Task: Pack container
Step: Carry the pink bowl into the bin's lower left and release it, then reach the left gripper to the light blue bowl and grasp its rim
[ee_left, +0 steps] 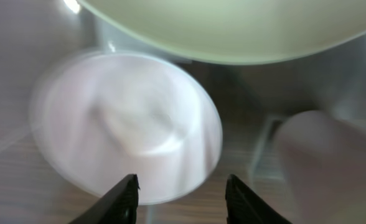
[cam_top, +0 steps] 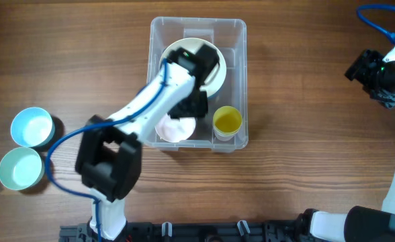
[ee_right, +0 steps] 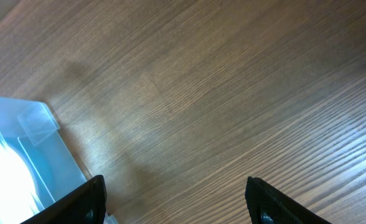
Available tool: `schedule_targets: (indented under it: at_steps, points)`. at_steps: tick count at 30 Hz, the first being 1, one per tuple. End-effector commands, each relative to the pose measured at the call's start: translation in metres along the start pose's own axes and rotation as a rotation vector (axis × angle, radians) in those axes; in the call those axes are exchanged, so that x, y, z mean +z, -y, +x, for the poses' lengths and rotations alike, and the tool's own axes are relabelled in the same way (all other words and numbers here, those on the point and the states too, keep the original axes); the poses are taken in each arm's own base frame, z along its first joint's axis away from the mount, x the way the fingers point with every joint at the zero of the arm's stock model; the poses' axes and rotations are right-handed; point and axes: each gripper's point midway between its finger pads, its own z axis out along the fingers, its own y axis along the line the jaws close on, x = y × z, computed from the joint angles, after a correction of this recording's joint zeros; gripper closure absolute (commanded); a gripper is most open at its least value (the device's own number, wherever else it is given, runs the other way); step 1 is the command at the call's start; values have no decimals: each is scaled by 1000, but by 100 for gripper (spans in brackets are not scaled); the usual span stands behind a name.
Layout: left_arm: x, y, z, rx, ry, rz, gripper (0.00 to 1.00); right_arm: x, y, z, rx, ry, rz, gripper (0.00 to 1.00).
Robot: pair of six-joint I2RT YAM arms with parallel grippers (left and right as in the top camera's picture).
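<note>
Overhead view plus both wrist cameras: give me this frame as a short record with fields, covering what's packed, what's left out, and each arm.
container: clear tub, mid-table
inside: cream bowl at the far end; pink bowl and yellow cup at the near end
outside: blue bowl and pale teal bowl, side by side on the table left of the tub
left gripper: inside the tub above the pink bowl, jaws open, holding nothing
right gripper: far right over bare wood, jaws open, holding nothing
</note>
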Motion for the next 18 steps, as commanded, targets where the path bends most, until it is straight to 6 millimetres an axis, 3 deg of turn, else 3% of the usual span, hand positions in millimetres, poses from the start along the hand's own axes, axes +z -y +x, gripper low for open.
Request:
schedule_targets:
  at_steps: [1, 3, 5, 8, 10, 11, 14, 18]
  points:
    - [-112, -50, -34, -106, 303, 69, 25, -7, -2, 1, -15, 15, -12, 27]
    - [-144, -92, -38, -209, 389, 86, 23, -7, -2, 1, -17, 15, -13, 28]
    - [-164, -136, -37, -321, 443, 74, 22, -7, -2, 1, -16, 15, -12, 27]
    - [-181, -208, -31, -497, 488, 33, 17, -7, -2, 1, -17, 15, -13, 27]
    - [-181, -257, -27, -639, 489, 2, 14, -7, -2, 1, -17, 15, -13, 27]
    - [-177, -279, -25, -701, 480, -14, 9, -7, -2, 1, -16, 15, -13, 27]
    - [-152, -333, -19, -857, 415, -56, 7, -7, -2, 1, -16, 15, -13, 27]
    - [-94, -375, -15, -982, 271, -71, 7, -7, -2, 1, -16, 15, -13, 27]
